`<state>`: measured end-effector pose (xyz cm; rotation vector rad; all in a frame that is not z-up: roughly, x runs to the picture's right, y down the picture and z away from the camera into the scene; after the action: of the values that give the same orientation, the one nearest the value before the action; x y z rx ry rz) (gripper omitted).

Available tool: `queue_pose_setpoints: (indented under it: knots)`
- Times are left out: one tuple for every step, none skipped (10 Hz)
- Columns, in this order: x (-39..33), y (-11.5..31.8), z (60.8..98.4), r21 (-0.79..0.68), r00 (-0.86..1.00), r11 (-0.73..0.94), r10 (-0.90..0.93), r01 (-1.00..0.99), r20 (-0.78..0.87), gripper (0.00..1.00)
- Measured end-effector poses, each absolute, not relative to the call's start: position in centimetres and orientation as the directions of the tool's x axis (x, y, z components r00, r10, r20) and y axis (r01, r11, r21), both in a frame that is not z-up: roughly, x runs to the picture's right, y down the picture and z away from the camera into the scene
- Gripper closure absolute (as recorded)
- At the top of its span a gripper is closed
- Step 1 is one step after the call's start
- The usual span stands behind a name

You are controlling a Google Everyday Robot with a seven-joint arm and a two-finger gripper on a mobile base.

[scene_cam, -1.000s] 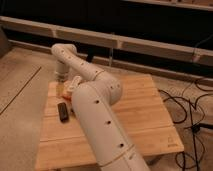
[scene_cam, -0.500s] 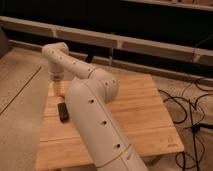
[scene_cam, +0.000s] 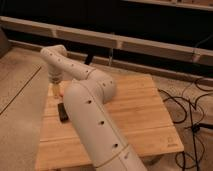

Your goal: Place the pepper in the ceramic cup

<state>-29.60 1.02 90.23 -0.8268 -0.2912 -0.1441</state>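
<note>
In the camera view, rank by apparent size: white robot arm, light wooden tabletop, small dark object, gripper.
1-2. Light wooden tabletop, white robot arm: unsure, arm nearer.
3-4. Small dark object, gripper beyond it near left edge: alike.

The arm has barely moved, keeping the gripper (scene_cam: 56,90) near the far-left edge of the wooden table (scene_cam: 140,110).

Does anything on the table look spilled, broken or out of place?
Nothing stands out. The wooden table shows no spill or damage. A small dark object lies flat near its left edge, and the tool hangs above the far left corner. The arm hides part of the table.
</note>
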Motion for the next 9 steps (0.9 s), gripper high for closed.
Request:
queue_pose_setpoints:
  knots:
    - [-29.3, 0.5, 90.4, -0.700, 0.951, 0.674, -0.015, 0.237, 0.307, 0.35]
    - [-29.2, 0.1, 90.5, -0.693, 0.949, 0.678, -0.022, 0.246, 0.315, 0.35]
    - [-29.1, -0.3, 90.6, -0.687, 0.944, 0.679, -0.030, 0.261, 0.329, 0.35]
    - [-28.9, -0.2, 90.9, -0.686, 0.939, 0.672, -0.040, 0.279, 0.343, 0.35]
    - [-28.8, -0.1, 91.3, -0.686, 0.935, 0.668, -0.043, 0.288, 0.351, 0.35]
    - [-28.7, 0.1, 91.8, -0.683, 0.931, 0.666, -0.049, 0.301, 0.361, 0.35]
    - [-28.6, 0.1, 92.6, -0.671, 0.925, 0.670, -0.063, 0.317, 0.375, 0.35]
    - [-28.6, -0.1, 93.2, -0.653, 0.919, 0.682, -0.072, 0.329, 0.387, 0.35]
    - [-28.6, -0.2, 93.6, -0.645, 0.916, 0.686, -0.077, 0.335, 0.394, 0.35]
